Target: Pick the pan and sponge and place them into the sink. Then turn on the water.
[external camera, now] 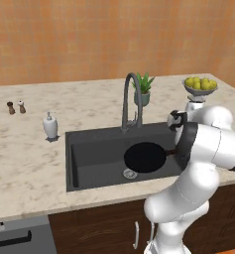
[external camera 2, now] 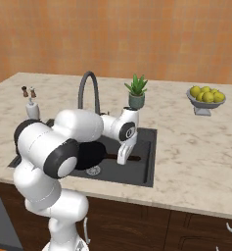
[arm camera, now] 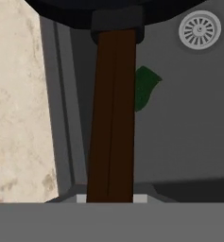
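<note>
Counter (external camera: 25,163) is seen spanning the scene, marbled beige; sink (external camera: 89,154) is set into its front middle, dark grey, drain (external camera: 130,173) near the front wall; faucet (external camera: 130,101) is mounted at the sink's back edge, arched over the basin. Pan (external camera: 145,157) is held over the sink's right half, above the drain, black disc roughly level, its handle (arm camera: 112,113) pointed toward the sink's right wall; gripper (arm camera: 111,198) is pinched onto the handle's middle, jaws pressed against it, the pan hanging straight ahead of the hand. A green bit, likely the sponge (arm camera: 145,87), is glimpsed on the sink floor just beside the handle, mostly hidden. Fruit bowl (external camera: 200,87) is placed at the counter's back right corner; plant (external camera: 143,90) behind the faucet; soap dispenser (external camera: 50,125) by the sink's left back corner.
</note>
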